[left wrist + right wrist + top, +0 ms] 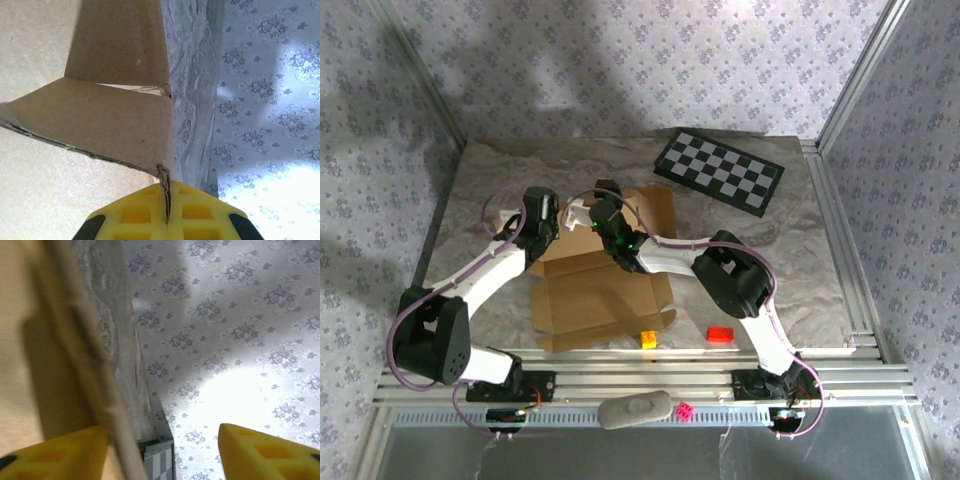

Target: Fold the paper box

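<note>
On the table's (820, 280) middle lies the paper box (605, 295), partly folded, its far flaps raised. The left gripper (166, 200) pinches a cardboard edge at the far left corner, jaws pressed together. The right gripper (162, 440) stands spread beside a raised flap. A checkered board (720, 172) lies beyond. A red block (721, 335) and a yellow block (648, 339) sit by the box's near edge.

Floral-patterned grey walls (620, 60); marbled grey tabletop (800, 270); aluminium frame posts (857, 75); soft shadows.
</note>
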